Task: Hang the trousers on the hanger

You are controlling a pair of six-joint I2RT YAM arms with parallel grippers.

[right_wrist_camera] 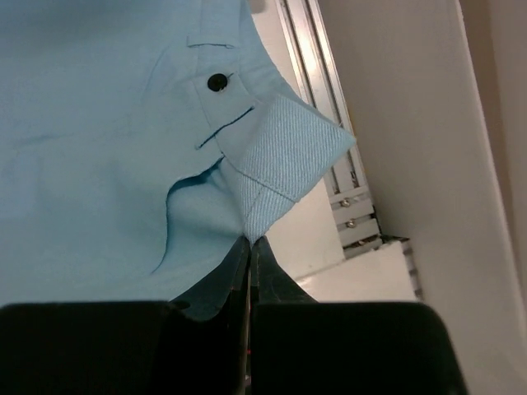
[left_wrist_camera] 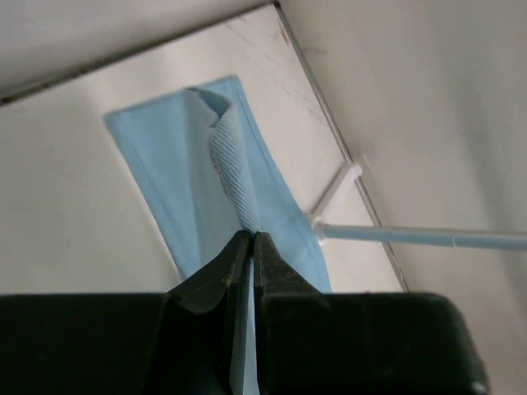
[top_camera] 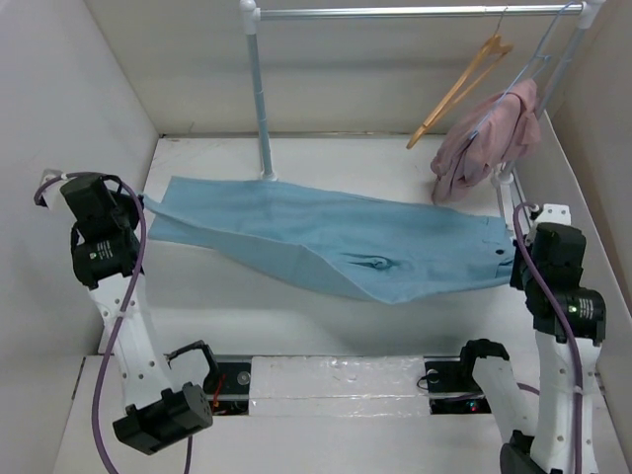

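Note:
The light blue trousers (top_camera: 326,237) hang stretched above the table, leg ends at the left, waistband at the right. My left gripper (left_wrist_camera: 251,237) is shut on the hem of a leg (left_wrist_camera: 235,177), at the left end of the cloth (top_camera: 148,202). My right gripper (right_wrist_camera: 251,240) is shut on a folded corner of the waistband (right_wrist_camera: 280,164) next to a buttoned pocket, at the right end of the trousers (top_camera: 504,252). The tan wooden hanger (top_camera: 462,87) hangs from the metal rail (top_camera: 415,12) at the back right, away from both grippers.
A pink garment (top_camera: 489,138) hangs on a thin wire hanger beside the wooden one. The rail's upright pole (top_camera: 260,89) stands just behind the trousers, its foot (left_wrist_camera: 338,197) well to the right of the left gripper. White walls close in on both sides.

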